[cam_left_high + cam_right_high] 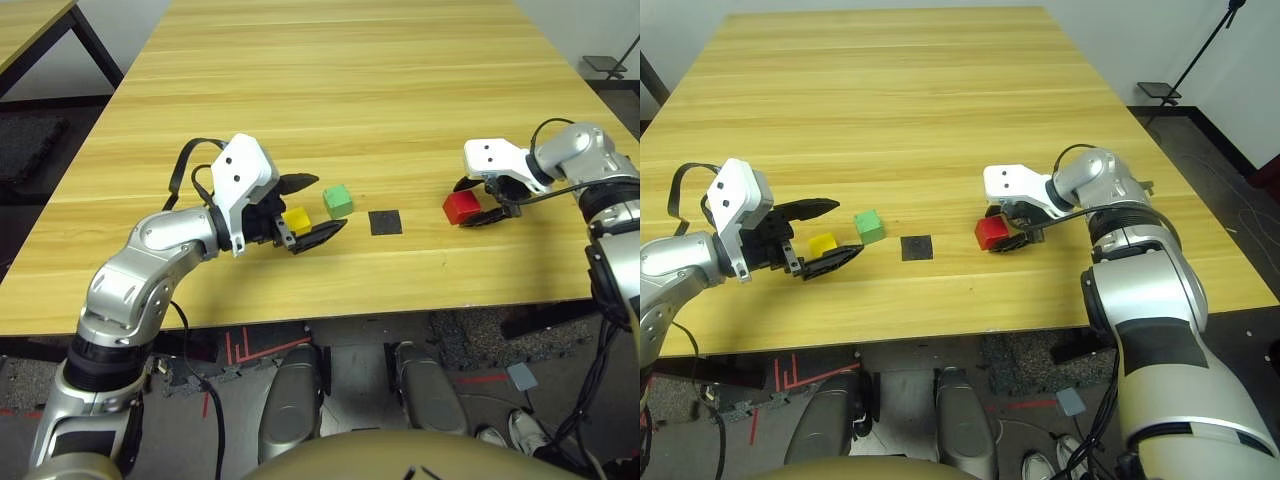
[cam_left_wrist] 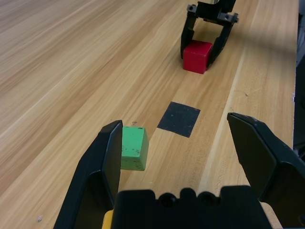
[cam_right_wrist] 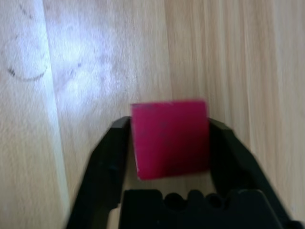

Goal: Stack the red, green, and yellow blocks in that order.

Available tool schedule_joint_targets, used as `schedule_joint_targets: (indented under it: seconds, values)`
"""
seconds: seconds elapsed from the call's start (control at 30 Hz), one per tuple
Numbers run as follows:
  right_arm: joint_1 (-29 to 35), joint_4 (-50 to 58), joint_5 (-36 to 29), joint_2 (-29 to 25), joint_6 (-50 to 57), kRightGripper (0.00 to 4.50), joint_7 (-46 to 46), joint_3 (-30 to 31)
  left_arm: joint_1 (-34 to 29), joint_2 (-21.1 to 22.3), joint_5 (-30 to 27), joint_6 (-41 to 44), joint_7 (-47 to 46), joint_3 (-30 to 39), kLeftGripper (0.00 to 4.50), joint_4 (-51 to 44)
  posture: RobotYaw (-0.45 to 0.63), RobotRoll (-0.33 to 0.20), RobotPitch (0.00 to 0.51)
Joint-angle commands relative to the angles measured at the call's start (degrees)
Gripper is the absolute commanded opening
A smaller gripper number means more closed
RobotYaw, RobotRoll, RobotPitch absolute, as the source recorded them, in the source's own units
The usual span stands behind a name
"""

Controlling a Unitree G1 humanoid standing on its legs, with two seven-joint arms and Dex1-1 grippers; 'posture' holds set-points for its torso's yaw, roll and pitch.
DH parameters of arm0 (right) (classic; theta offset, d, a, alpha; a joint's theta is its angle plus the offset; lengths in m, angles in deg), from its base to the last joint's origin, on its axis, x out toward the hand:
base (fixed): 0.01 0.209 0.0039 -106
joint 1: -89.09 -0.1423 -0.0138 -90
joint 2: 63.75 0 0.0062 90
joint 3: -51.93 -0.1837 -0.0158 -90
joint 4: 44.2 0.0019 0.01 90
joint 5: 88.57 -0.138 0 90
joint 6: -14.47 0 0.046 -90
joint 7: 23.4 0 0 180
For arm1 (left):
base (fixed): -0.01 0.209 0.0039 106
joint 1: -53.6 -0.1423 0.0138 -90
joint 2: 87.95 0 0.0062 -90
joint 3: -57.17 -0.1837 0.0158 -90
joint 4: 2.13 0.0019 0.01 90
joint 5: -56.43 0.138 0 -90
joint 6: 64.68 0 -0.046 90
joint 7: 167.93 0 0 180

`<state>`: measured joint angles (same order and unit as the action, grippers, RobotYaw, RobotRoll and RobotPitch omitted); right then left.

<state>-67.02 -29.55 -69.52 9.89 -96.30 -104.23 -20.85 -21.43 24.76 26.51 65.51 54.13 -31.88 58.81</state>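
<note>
The red block (image 1: pixel 462 207) rests on the table at the right, and my right gripper (image 3: pixel 169 125) is closing on it, one black finger at each side. The green block (image 1: pixel 338 200) stands near the table's middle, just left of a flat black square patch (image 1: pixel 385 221). Left of the green block lies the yellow block (image 1: pixel 297 218), on the table beneath my left gripper (image 1: pixel 849 227), which is open with neither finger touching it. The left gripper's far finger (image 2: pixel 107 157) reaches up beside the green block.
The wooden table (image 1: pixel 330 80) stretches far ahead with bare surface. Its front edge (image 1: pixel 300 310) runs just below both grippers. A second table (image 1: pixel 30 25) stands at the far left, and a black stand base (image 1: pixel 1160 92) sits on the floor at the right.
</note>
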Motion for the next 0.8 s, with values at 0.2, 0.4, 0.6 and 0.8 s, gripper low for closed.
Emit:
schedule_joint_targets:
  seconds: [0.2, 0.4, 0.6, 0.8]
  values:
    - [-3.08, 8.64, -4.12, 5.56, 16.53, 2.05, -9.40, -1.77, -0.06, 1.49, -0.70, 3.74, -0.40, -0.64, 4.50, -1.25, 0.43, -0.229, 0.084]
    - [3.28, 32.60, -3.44, 10.02, 35.34, 2.05, -8.71, 2.09, 2.00, 1.14, 1.12, 3.98, -1.04, -2.68, 4.50, 1.06, 0.44, -0.248, 0.088]
    - [6.37, 41.33, -1.45, 9.69, 41.32, 2.05, -6.30, 7.13, 2.51, 0.35, 1.98, 4.12, -2.44, -3.67, 4.50, 1.93, 0.47, -0.260, 0.096]
    - [6.90, 41.18, -0.66, 9.78, 39.36, 2.05, -4.19, 10.36, 1.98, -0.45, 2.05, 4.84, -4.03, -3.48, 4.50, 0.90, 0.50, -0.269, 0.109]
